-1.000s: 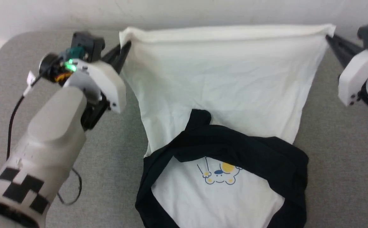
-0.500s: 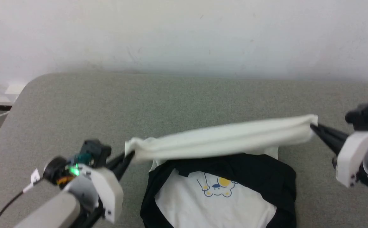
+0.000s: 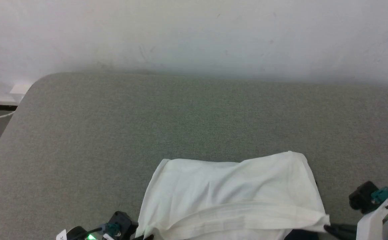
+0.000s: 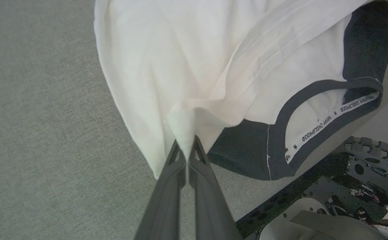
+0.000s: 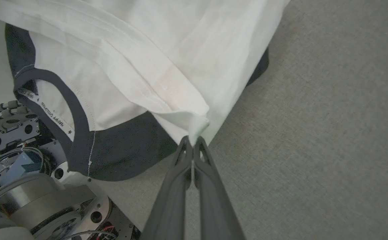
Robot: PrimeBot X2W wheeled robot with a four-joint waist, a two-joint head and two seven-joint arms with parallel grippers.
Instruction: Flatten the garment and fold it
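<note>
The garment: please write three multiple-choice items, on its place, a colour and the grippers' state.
1. Where on the grey surface does the garment lie?
A) near edge, by the robot
B) far edge, by the wall
C) far left corner

2. What colour is the neck trim?
A) red
B) black
C) yellow

3. The left gripper and right gripper are:
A) both open
B) one open, one shut
C) both shut on white cloth

1 A: the head view shows it lowest, with bare surface beyond.
2 B: a dark band rings the neck opening.
3 C: each wrist view shows cloth pinched between shut fingers.
</note>
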